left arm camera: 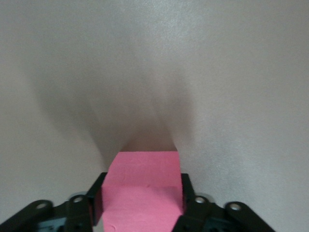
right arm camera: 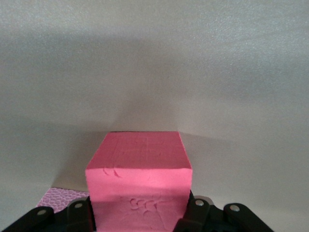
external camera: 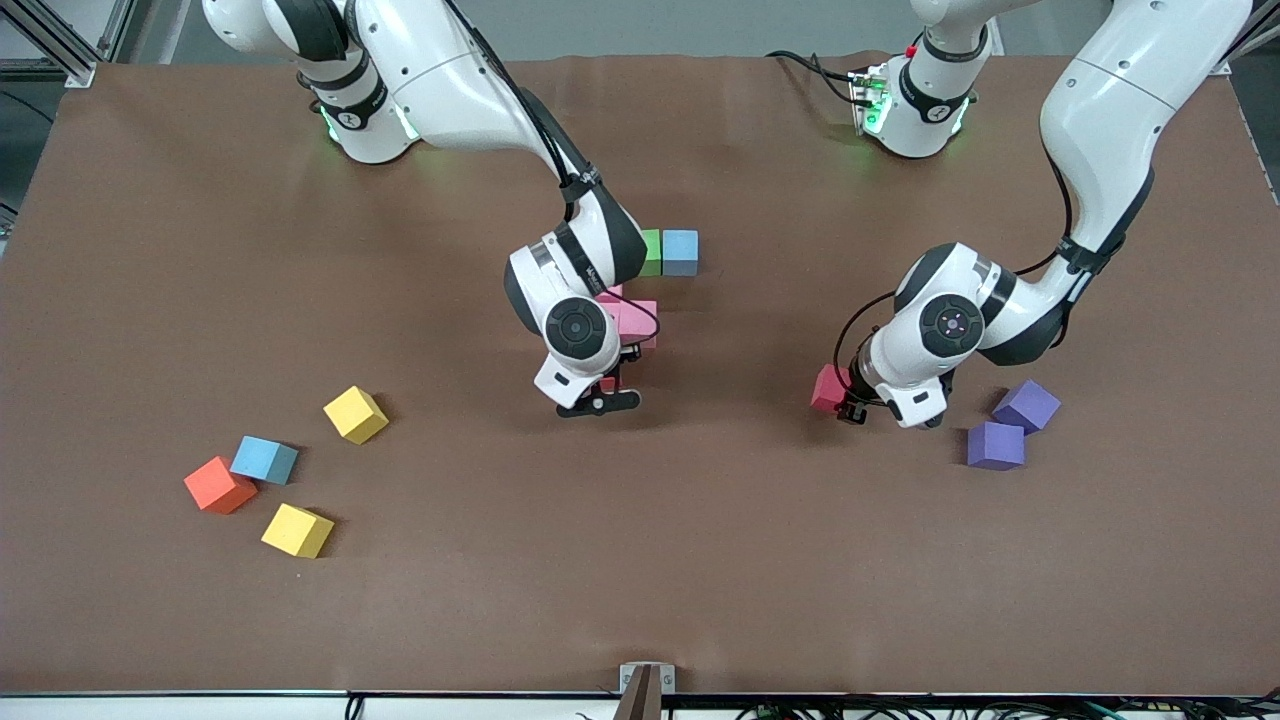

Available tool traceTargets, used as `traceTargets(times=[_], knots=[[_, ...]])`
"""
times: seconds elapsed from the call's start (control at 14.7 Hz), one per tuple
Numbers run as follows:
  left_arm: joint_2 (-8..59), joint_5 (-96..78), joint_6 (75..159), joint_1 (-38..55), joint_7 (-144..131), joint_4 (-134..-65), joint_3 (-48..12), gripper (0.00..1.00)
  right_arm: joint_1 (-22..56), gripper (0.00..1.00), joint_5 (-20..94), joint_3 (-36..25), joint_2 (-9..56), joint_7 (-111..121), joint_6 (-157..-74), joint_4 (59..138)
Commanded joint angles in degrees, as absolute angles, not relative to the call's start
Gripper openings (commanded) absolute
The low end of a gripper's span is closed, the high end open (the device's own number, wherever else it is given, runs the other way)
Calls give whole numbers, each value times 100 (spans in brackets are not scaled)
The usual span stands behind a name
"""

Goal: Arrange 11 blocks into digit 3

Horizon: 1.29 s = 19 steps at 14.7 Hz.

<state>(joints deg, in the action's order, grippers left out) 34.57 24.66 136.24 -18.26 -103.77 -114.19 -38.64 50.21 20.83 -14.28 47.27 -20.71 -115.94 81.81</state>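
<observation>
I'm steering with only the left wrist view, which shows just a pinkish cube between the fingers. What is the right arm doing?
Observer: The right gripper is shut on a pink cube of its own, beside the pink blocks at mid-table.
Operator: Is anything placed there besides pink?
Observer: A green cube and a light blue cube sit side by side, farther from the front camera than the pink blocks.
Operator: What's loose near my gripper?
Observer: Two purple cubes lie beside the left gripper and its red cube, toward the left arm's end of the table.
</observation>
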Motion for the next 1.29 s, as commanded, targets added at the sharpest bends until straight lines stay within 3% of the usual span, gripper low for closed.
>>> traceTargets(times=[0.0, 0.41, 1.22], knots=[[3331, 2593, 13588, -1846, -10564, -11365, -3937, 43, 5098, 18, 2074, -1468, 4676, -2153, -11602, 8288], [3261, 2593, 13456, -1741, -12152, -11355, -4578, 43, 5098, 18, 2074, -1468, 4650, -2153, -11593, 8385], [3366, 2602, 13526, -168, -14888, -11303, -4544, 44, 5115, 18, 2074, -1459, 4641, -2320, -11575, 8429]])
